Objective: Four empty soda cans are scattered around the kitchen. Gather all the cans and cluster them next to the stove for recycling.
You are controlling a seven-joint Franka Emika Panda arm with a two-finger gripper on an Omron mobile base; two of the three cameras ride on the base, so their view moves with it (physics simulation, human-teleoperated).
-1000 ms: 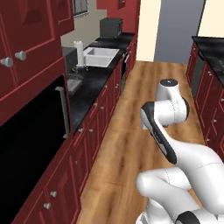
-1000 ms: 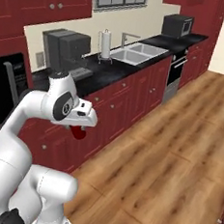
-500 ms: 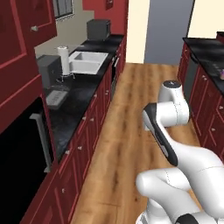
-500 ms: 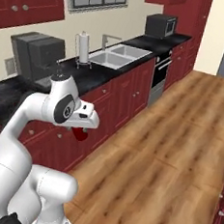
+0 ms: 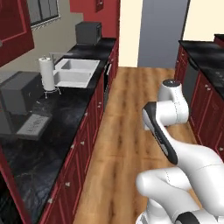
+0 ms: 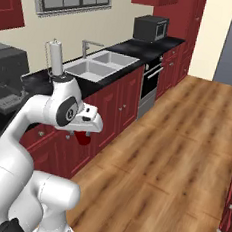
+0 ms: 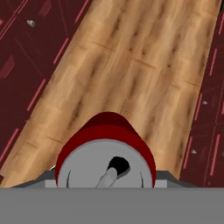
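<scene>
A red soda can with a silver top sits right in front of the hand camera, held over the wood plank floor. My gripper is shut on this red can, which hangs below the hand beside the dark red cabinet doors. The can covers most of the fingers. The arm is folded over the aisle of the kitchen. The purple cans are out of view.
The left black counter carries a white double sink, a paper towel roll, a microwave and a dark boxy appliance. A second counter runs along the right. The floor aisle leads to a doorway.
The whole scene has shifted because the base drove along the aisle: sink, paper towel roll and microwave are nearer. The arm keeps its pose with the red can.
</scene>
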